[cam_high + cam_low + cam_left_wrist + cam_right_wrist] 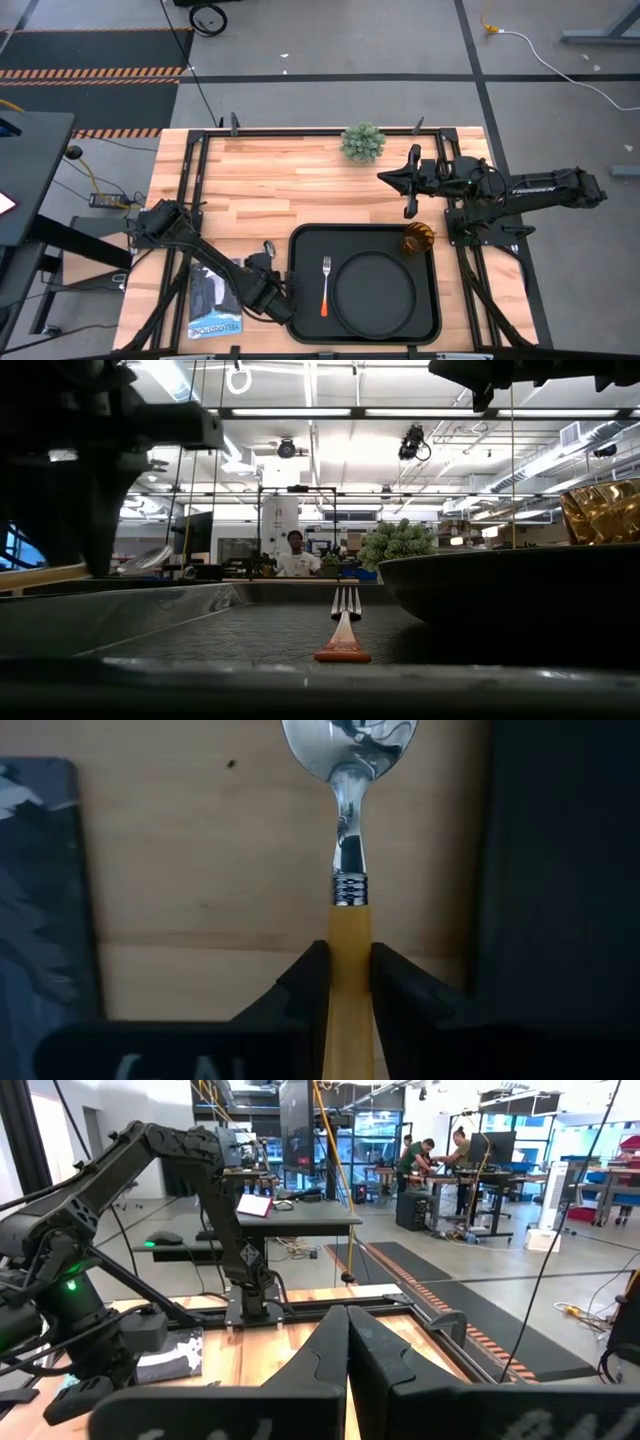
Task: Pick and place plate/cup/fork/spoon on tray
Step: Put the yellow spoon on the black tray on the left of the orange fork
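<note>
Black tray [300, 290] rim beside left gripper [348, 982] clamping spoon [346, 830]; right gripper [347, 1342] seemingly closed

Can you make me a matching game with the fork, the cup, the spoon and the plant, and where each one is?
Things:
1. fork
2. cup
3. spoon
4. plant

Places:
A. pinched in the left gripper, beside the tray
B. on the bare wood at the table's far edge
C. flat on the tray, left of the plate
D. in the tray's far right corner

Pairs: 1-C, 2-D, 3-A, 4-B
</note>
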{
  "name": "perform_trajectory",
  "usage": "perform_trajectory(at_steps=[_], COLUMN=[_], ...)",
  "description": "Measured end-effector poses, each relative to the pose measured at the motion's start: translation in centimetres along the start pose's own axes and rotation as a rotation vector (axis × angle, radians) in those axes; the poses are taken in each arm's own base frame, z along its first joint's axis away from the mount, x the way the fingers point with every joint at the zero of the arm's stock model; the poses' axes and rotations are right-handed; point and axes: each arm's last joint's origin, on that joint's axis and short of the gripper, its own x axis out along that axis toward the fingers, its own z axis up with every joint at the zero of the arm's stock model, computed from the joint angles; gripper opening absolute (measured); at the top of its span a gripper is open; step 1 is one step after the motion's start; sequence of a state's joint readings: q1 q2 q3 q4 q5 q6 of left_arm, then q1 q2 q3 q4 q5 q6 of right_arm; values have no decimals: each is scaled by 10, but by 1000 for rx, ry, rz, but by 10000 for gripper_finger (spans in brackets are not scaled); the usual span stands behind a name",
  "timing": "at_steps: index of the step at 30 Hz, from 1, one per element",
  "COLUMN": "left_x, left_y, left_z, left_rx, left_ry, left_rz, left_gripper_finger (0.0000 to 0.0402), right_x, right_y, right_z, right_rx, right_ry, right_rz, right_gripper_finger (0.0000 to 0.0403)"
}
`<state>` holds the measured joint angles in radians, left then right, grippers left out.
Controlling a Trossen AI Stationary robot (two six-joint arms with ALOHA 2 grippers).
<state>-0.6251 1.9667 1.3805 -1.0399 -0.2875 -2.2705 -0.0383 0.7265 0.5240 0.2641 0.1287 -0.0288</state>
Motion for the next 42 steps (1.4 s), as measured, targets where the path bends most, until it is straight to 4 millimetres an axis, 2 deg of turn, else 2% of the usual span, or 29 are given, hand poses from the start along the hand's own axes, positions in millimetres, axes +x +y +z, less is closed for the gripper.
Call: perform_trajectory(at_steps=[7,14,20,26,35,42], left_x=[-8,-4,3,20,14,26], left_y=[-22,-47,-60,-65,-76,-74], left_z=[9,19,23,11,-2,-7], left_rx=[27,74,89,88,114,118], left_ry=[-17,38,55,85,108,136], left_rz=[-103,-219,-269,-277,-305,-249], left_gripper_finger=[70,70,70,70,70,70], right_x=[0,0,0,0,0,0], right_y=[0,0,0,1,1,1], right_z=[0,0,0,-1,0,0], right_rx=[2,2,1,0,3,8], right_ry=[-4,-3,1,7,0,-5], right_rz=[0,0,7,19,23,28], right_gripper_finger=[7,7,7,7,7,7])
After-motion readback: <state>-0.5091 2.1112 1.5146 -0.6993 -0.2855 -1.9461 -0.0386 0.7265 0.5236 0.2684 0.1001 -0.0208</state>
